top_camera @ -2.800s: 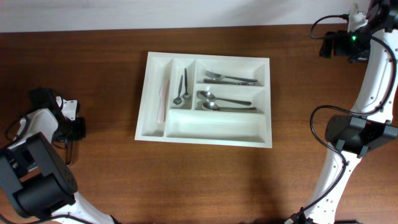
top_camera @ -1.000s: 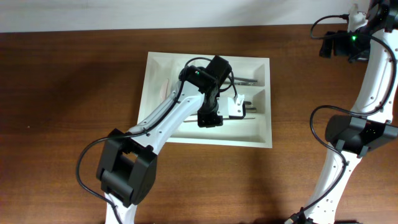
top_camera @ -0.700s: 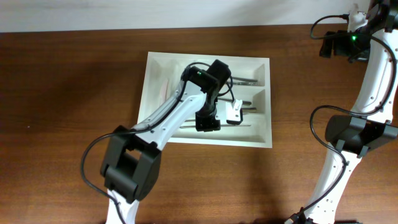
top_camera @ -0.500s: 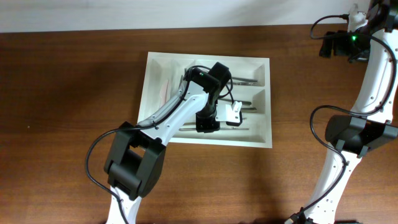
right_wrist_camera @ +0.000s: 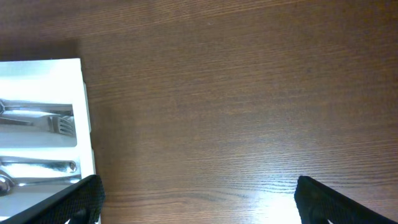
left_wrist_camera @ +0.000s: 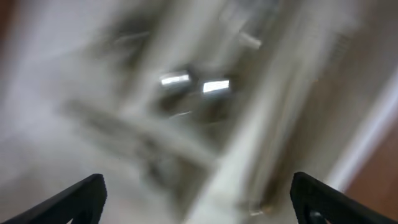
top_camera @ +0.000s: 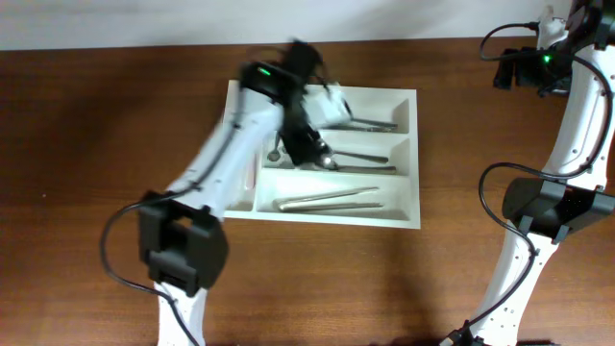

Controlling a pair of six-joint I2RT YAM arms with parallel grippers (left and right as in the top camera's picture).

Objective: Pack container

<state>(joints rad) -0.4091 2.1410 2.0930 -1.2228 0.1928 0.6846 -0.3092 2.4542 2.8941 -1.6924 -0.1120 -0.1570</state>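
Observation:
The white container [top_camera: 402,213] lies in the middle of the table. Its bottom long compartment holds a long silver utensil [top_camera: 327,199], lying flat and free. Forks [top_camera: 370,123] fill the top long compartment and spoons [top_camera: 357,157] the middle one. My left arm [top_camera: 286,101] is a blur over the container's upper left part. In the blurred left wrist view my left gripper [left_wrist_camera: 199,200] is open with nothing between its fingers. My right gripper [right_wrist_camera: 199,202] hangs open over bare table, right of the container's rim [right_wrist_camera: 86,118].
A small spoon [top_camera: 275,151] and a pink utensil [top_camera: 250,176] lie in the two narrow compartments on the left. The right arm's column [top_camera: 553,207] stands at the table's right edge. Brown wood surrounds the container on all sides.
My left gripper opened and left the long silver utensil in the bottom compartment, then swung up and left across the container. The right arm has not moved.

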